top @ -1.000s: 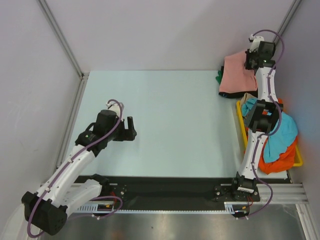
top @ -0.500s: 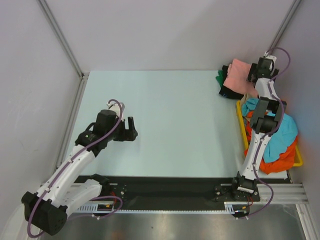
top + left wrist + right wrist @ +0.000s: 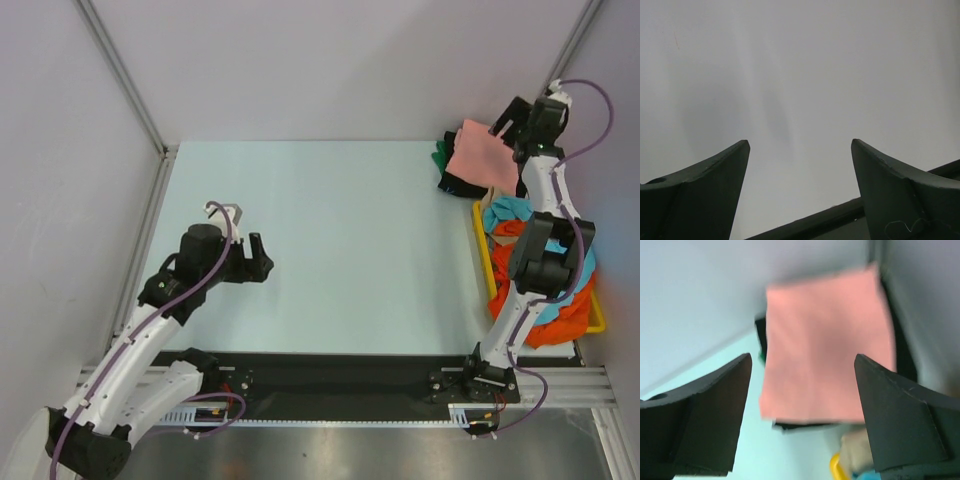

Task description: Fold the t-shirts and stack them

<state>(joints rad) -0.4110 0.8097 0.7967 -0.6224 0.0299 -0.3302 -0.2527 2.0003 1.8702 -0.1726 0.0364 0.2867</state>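
Right claw (image 3: 510,118) hangs wide, holding nothing, just above the pink shirt (image 3: 483,158), a smooth, flat, folded rectangle. It tops a black shirt (image 3: 461,186) and a green shirt (image 3: 439,152) in the desk's (image 3: 340,230) far right corner. Beside the stack I see a yellow tray (image 3: 482,245) heaped with a rumpled turquoise shirt (image 3: 505,208) and an orange shirt (image 3: 560,318). My left claw (image 3: 256,260) gapes wide over the desk, well apart from the shirts.

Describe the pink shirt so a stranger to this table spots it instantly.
Go to the far right corner of the table, just beyond the yellow tray of loose clothes. The salmon pink t-shirt tops the small folded stack there: flat, squared, the only pink piece, with a black shirt and a green shirt peeking from under it.
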